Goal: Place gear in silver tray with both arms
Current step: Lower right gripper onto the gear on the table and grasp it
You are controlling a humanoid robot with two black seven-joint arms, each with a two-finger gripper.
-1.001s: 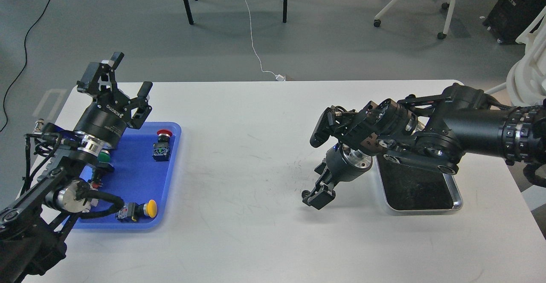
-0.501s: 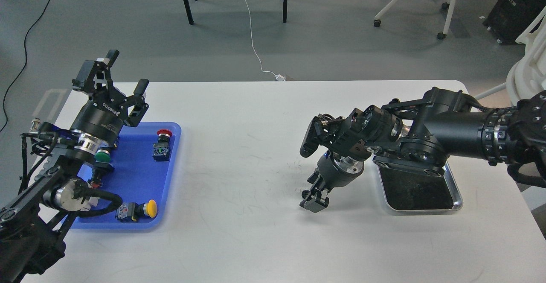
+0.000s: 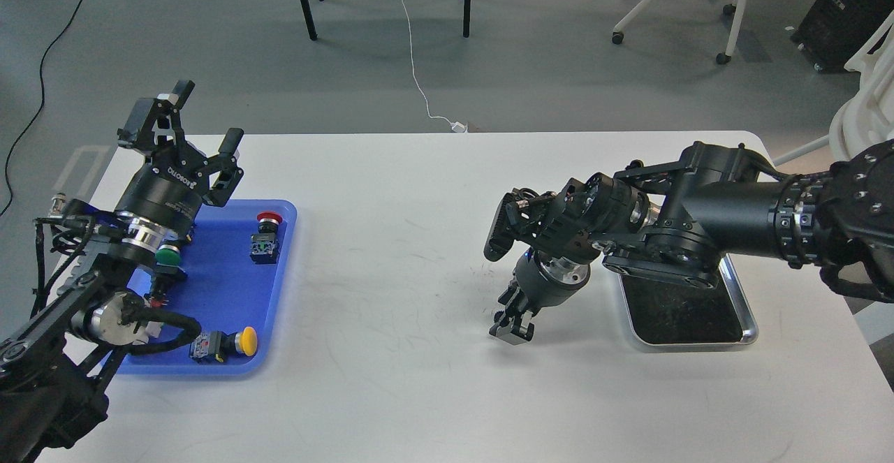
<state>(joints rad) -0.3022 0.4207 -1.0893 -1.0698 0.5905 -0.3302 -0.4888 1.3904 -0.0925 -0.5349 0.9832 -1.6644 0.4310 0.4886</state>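
The silver tray lies on the right of the white table, its back part hidden under my right arm. My right gripper points down at the table, a short way left of the tray, fingertips at or just above the surface. A small dark gear shows at the left edge of those fingertips; I cannot tell whether the fingers hold it. My left gripper is open and empty, raised above the back left corner of the blue tray.
The blue tray holds a red-capped push button, a green one and a yellow one. Chair and table legs stand on the floor beyond the far table edge.
My right arm has moved left and swung its gripper to point more straight down over the gear. My left gripper drew back a little to the left, then stayed still.
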